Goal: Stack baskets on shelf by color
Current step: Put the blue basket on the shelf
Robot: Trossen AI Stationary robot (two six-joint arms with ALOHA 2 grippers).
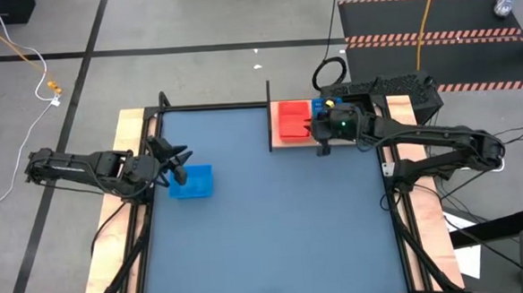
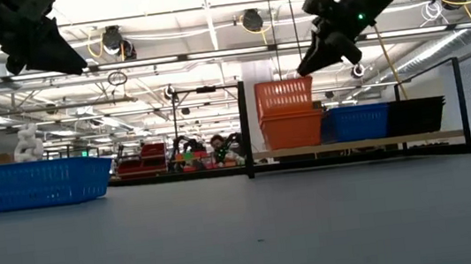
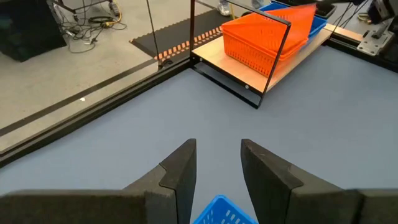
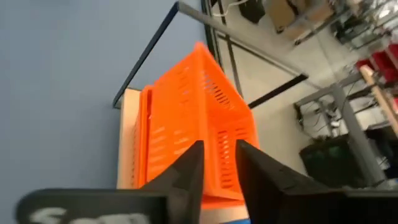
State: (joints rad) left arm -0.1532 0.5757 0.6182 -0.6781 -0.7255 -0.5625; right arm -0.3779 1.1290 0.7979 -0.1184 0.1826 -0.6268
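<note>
A stack of red-orange baskets [image 2: 289, 113] [image 1: 291, 120] stands on the wooden shelf [image 2: 357, 144], by its black post [image 2: 245, 129]; the top one sits high in the one under it. Beside the stack, a blue basket [image 2: 359, 122] and a black basket [image 2: 416, 116] rest on the shelf. Another blue basket [image 1: 192, 181] [image 2: 37, 184] sits flat on the table at the left. My left gripper [image 1: 175, 164] [image 3: 217, 165] hangs open above its far edge [image 3: 221, 211]. My right gripper [image 1: 317, 130] [image 4: 219, 168] is just opening, its fingers still at the rim of the top orange basket.
The blue tabletop [image 1: 275, 226] is edged by a black frame and wood strips [image 1: 128, 127]. A second black post [image 2: 460, 97] stands at the shelf's other end. Cables and striped mats lie on the floor beyond the far edge.
</note>
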